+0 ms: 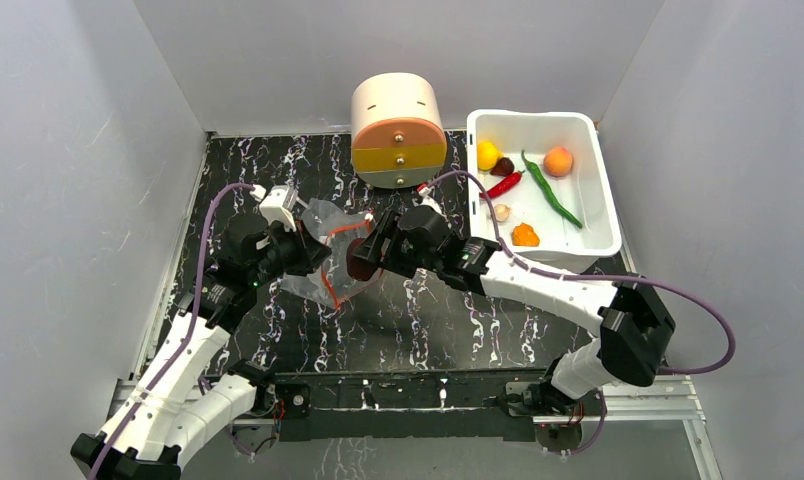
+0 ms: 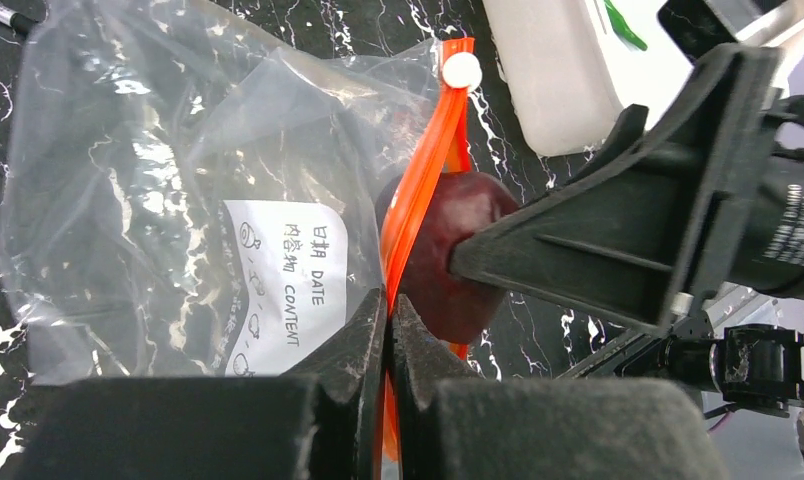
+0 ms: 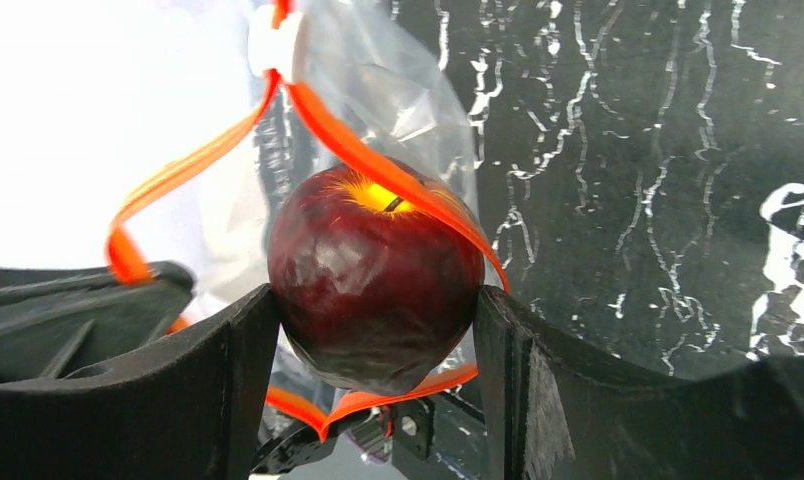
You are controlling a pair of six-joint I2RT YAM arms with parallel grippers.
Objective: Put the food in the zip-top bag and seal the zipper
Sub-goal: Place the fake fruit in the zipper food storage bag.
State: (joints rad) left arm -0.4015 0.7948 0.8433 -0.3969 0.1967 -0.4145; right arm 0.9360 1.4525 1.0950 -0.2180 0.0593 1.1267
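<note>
The clear zip-top bag (image 1: 323, 235) lies at the centre left, and its label shows in the left wrist view (image 2: 283, 270). My left gripper (image 1: 313, 255) (image 2: 389, 305) is shut on its orange-red zipper (image 2: 423, 170) and holds the mouth up. My right gripper (image 1: 363, 258) (image 3: 376, 330) is shut on a dark maroon apple (image 3: 373, 270) (image 2: 473, 205) in the bag's mouth. The zipper strips (image 3: 348, 145) run over and under it. A lemon (image 1: 488, 153), orange fruit (image 1: 558, 160), red chili (image 1: 505, 184), green chili (image 1: 550, 188), maroon piece (image 1: 502, 166), beige bulb (image 1: 501, 211) and orange piece (image 1: 525, 235) lie in the tub.
The white rectangular tub (image 1: 578, 245) stands at the back right, close to my right arm. A beige cylinder with orange and yellow bands (image 1: 398, 130) stands at the back centre. Grey walls close in the black marbled table (image 1: 428, 320) on three sides.
</note>
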